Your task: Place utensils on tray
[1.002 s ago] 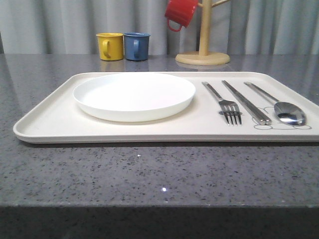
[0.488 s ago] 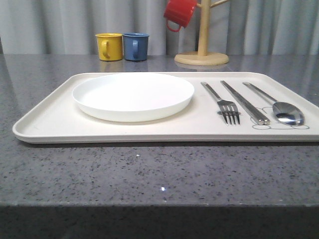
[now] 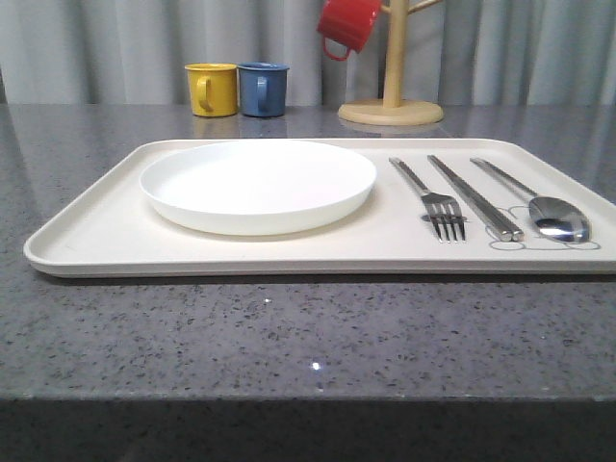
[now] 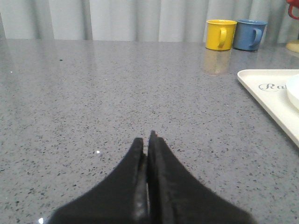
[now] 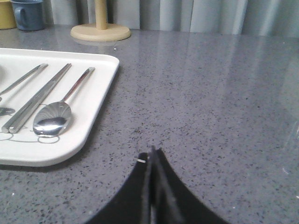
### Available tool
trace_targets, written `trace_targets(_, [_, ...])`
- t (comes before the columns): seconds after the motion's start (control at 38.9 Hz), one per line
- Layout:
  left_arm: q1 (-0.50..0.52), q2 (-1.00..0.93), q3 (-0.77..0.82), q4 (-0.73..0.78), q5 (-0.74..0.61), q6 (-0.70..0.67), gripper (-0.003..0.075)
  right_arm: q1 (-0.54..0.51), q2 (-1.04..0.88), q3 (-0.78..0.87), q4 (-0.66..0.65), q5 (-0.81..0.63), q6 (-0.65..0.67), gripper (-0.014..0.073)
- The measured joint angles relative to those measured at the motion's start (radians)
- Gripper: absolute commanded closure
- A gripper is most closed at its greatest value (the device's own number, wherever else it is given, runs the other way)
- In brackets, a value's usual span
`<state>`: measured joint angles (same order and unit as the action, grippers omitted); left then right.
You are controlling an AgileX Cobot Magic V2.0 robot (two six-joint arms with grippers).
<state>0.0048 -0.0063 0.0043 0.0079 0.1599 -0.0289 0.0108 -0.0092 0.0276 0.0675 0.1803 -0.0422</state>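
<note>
The cream tray (image 3: 96, 231) lies across the middle of the grey table. On its right part lie three silver utensils side by side: the fork (image 3: 435, 203), the chopsticks (image 3: 476, 198) and the spoon (image 3: 549, 210). The right wrist view has the same chopsticks (image 5: 38, 96) and spoon (image 5: 55, 116) on the tray (image 5: 96, 100). My left gripper (image 4: 147, 139) is shut and empty above bare table, left of the tray's corner (image 4: 261, 91). Off the tray's right edge, my right gripper (image 5: 152, 153) is also shut with nothing in it.
A round white plate (image 3: 258, 185) sits on the tray's left half. At the back stand a yellow mug (image 3: 213, 89), a blue mug (image 3: 263, 89) and a wooden mug tree (image 3: 393, 96) with a red mug (image 3: 349, 23) hanging on it.
</note>
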Motion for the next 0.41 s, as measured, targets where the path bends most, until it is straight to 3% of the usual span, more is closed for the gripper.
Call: trace_targets(0.41, [0.000, 0.000, 0.000, 0.000, 0.000, 0.000, 0.0738, 0.000, 0.000, 0.000, 0.000, 0.000, 0.000, 0.0707])
